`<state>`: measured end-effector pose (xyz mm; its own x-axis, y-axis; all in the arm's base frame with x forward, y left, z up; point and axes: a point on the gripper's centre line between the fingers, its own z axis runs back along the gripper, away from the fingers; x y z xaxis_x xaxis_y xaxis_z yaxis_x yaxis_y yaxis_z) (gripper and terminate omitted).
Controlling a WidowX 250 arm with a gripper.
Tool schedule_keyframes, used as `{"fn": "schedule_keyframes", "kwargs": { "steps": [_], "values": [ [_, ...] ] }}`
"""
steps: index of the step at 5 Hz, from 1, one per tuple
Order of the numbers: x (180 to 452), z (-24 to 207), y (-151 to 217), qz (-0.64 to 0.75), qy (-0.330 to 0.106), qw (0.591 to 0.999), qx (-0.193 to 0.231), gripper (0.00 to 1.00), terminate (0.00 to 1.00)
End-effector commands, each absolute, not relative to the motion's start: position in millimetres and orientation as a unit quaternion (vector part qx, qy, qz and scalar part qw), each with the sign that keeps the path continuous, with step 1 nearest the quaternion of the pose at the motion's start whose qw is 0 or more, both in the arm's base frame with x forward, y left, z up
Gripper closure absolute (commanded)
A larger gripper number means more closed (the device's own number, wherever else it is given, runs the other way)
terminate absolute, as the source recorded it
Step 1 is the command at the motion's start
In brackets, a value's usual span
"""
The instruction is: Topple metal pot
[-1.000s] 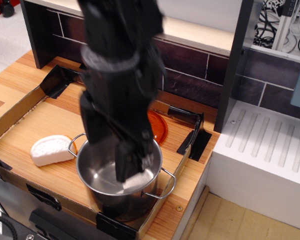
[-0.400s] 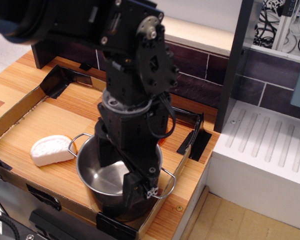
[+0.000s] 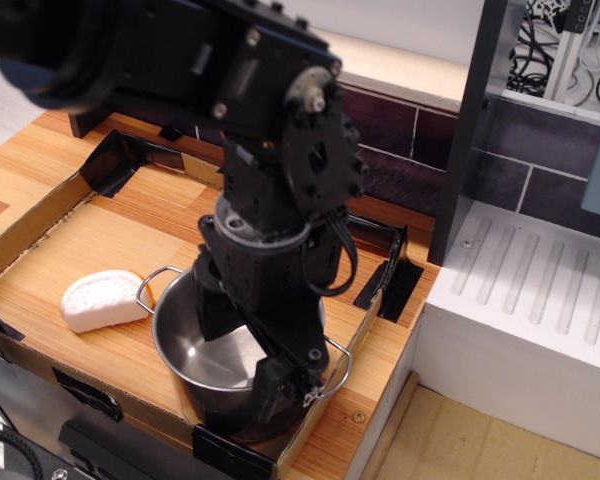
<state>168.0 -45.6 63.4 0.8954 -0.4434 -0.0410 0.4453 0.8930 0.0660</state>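
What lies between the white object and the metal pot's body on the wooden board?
Only the pot's wire loop handle, which reaches the white object; otherwise nothing.

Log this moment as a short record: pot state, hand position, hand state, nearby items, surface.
pot: metal pot, upright, near the front edge of the tray
hand: hand reaching down into the pot at its right rim, beside the right loop handle
hand state: open or shut cannot be told, fingers dark and overlapping the rim
nearby: white rounded object left of the pot, close to its left handle
surface: wooden tray with cardboard walls
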Motion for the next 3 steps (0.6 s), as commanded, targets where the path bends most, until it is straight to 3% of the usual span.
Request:
{"fn": "schedule_keyframes", "kwargs": {
  "steps": [1, 3],
  "values": [
    [163.6, 63.5, -34.1, -0.225, -0.001, 0.973, 0.047, 1.0, 0.0],
    [160.3, 71.7, -34.1, -0.219, 0.009, 0.975, 0.025, 1.0, 0.0]
  ]
}}
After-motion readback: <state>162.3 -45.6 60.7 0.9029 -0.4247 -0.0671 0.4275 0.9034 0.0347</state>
